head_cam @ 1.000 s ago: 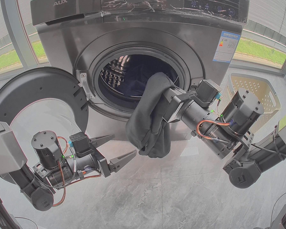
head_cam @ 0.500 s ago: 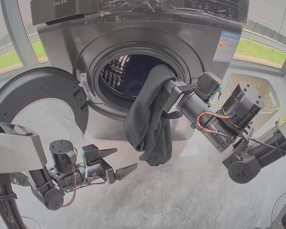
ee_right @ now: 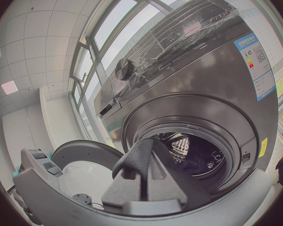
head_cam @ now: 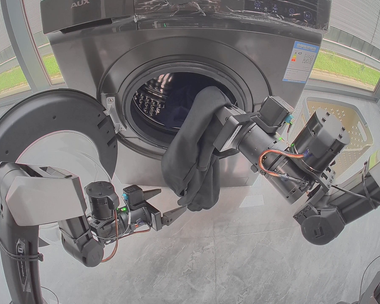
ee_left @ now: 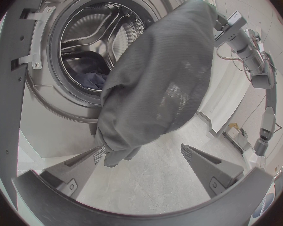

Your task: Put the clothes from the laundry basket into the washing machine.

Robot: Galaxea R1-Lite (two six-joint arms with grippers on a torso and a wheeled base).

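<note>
Head view puts the washing machine [head_cam: 93,60] across the upper half of the frame. Its round door [head_cam: 42,119] is swung wide to the left and the drum opening [head_cam: 169,102] gapes at centre. Coming in from the right of the frame, the right gripper [ee_right: 143,176] is pressed together on a dark grey garment [head_cam: 194,148], pinching a fold of it just in front of the right side of the opening. The garment's upper bulge overlaps the lip of the opening. Most of the cloth hangs outside, down the machine's front to just above the floor [head_cam: 223,254].

At lower left the left gripper [head_cam: 166,201] sits low with its fingers spread, holding nothing. The hanging hem is just beside one finger (whether they touch I cannot tell).

Left wrist view shows a dark blue garment [ee_left: 89,79] lying at the bottom of the drum, so at least one piece looks loaded. The laundry basket [head_cam: 354,123] stands at the right of the frame beside the machine, partly hidden by the right arm, and I cannot tell whether more clothes wait in it.

As I judge it, the task is in mid-course. The grey piece is at the mouth but not yet in, and its trailing length will have to be pushed or lifted past the lip before release.
</note>
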